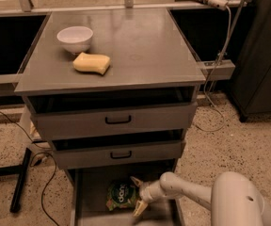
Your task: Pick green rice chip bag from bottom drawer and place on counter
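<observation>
While the green rice chip bag [119,195] lies flat in the bottom drawer [92,187], the gripper [138,195] sits down in that drawer at the bag's right edge. Fingers [140,208] spread wide, nothing clamped; contact with the bag is unclear. The counter [145,41] carries a white bowl [75,38] and a yellow sponge [92,63].

Glossy green rice chip bag [120,195] lies flat in the pulled-out bottom drawer [92,186]; claw [138,195] spread at its right edge.
</observation>
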